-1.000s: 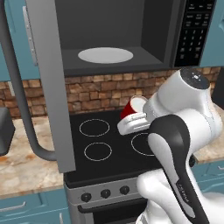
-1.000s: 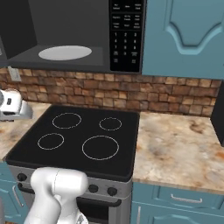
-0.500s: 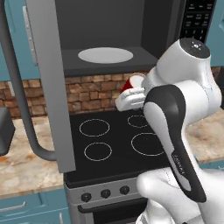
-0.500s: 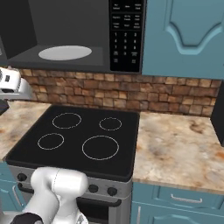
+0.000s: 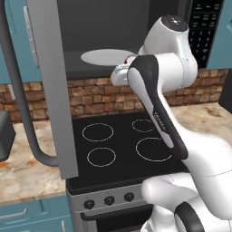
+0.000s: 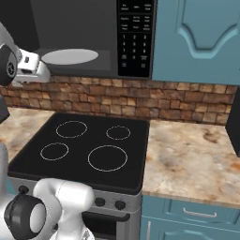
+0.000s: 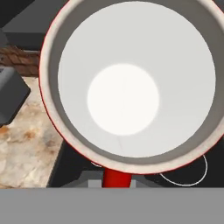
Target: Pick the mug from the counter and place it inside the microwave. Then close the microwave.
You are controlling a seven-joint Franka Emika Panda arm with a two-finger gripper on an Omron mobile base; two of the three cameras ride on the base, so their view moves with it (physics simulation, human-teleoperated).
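Observation:
The red mug [image 7: 127, 83] with its white inside is seen from straight above in the hand view, and my gripper [image 7: 114, 183] is shut on its handle at the bottom edge. In the left base view a sliver of the mug [image 5: 130, 59] shows behind my arm, level with the front of the white turntable [image 5: 106, 56] of the open microwave [image 5: 136, 27]. The fingers are hidden by the arm there. My white hand [image 6: 32, 70] is at the left edge of the right base view, in front of the microwave's cavity [image 6: 70, 28]. The speckled counter [image 6: 187, 154] lies below.
The microwave door [image 5: 50, 90] stands swung out to the left, its long grey handle [image 5: 22, 113] curving down. The black stovetop [image 6: 93, 150] lies directly under the cavity. A small black oven [image 5: 4, 136] sits at far left. The keypad panel [image 6: 133, 40] and a teal cabinet [image 6: 201, 37] are to the right.
The arm has risen, carrying the mug from just above the back of the stovetop up to the level of the microwave's opening.

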